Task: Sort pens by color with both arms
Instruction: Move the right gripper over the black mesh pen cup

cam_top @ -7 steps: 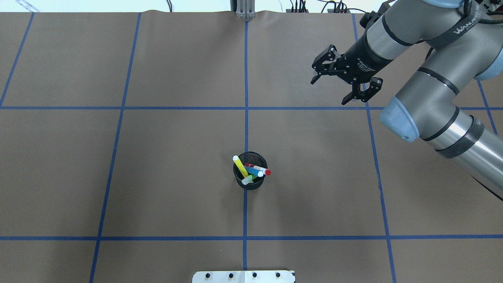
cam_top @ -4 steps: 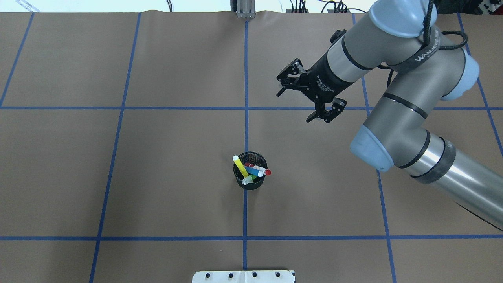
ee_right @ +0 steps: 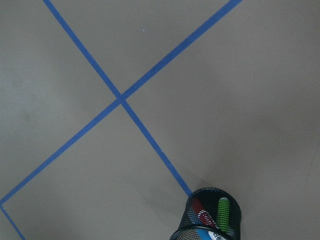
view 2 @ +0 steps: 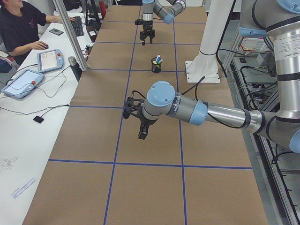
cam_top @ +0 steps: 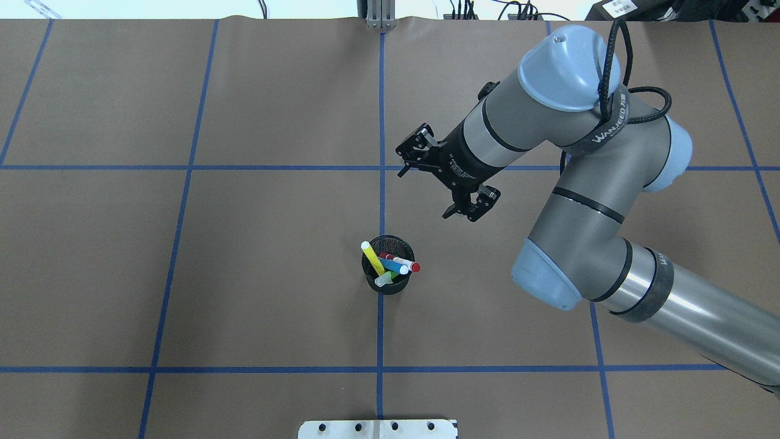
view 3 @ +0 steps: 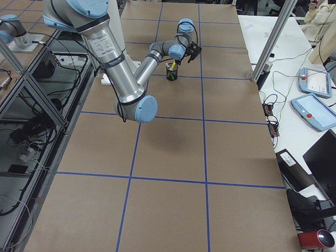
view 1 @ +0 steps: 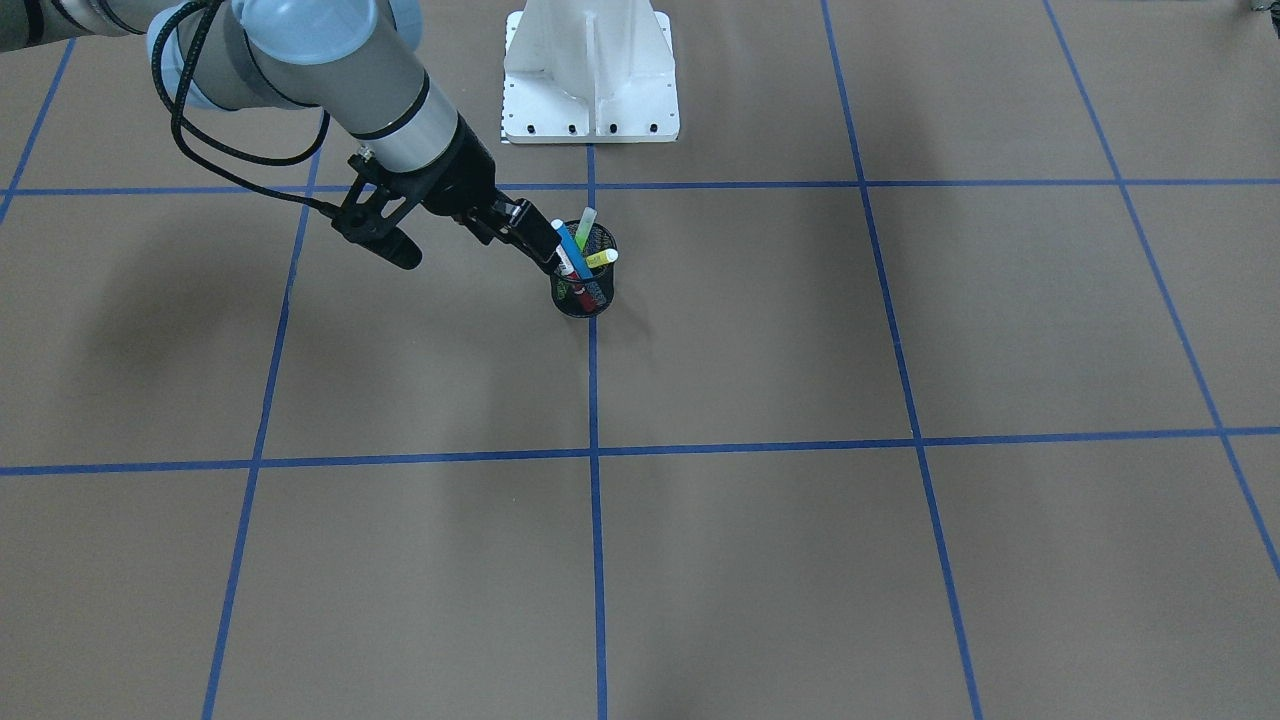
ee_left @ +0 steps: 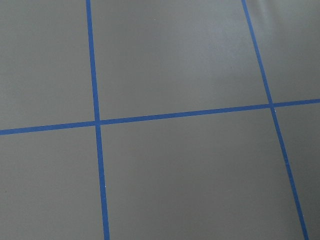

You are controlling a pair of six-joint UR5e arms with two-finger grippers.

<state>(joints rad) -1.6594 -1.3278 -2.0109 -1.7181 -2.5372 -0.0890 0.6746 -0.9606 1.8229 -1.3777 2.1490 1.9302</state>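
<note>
A black mesh cup [cam_top: 390, 285] stands on the centre tape line and holds all four pens: yellow [cam_top: 373, 258], white with a red cap [cam_top: 403, 263], blue [cam_top: 395, 267] and lime green [cam_top: 386, 279]. My right gripper [cam_top: 424, 195] is open and empty, hanging just beyond and to the right of the cup. In the front view it [view 1: 478, 262] is beside the cup [view 1: 583, 297], one finger close to the blue pen [view 1: 570, 248]. The right wrist view shows the cup [ee_right: 192, 212] at its bottom edge. My left gripper [view 2: 135, 123] shows only in the left side view, over bare table; it is open and empty.
Brown paper with blue tape grid lines [cam_top: 382, 122] covers the table. The white pedestal base [view 1: 590, 70] stands behind the cup on the robot's side. An operator [view 2: 18, 23] and tablets [view 2: 49, 58] are at a side desk.
My right arm has swung left and toward the robot's side, bringing the open gripper from the far right to close by the cup. The cup and pens have not moved.
</note>
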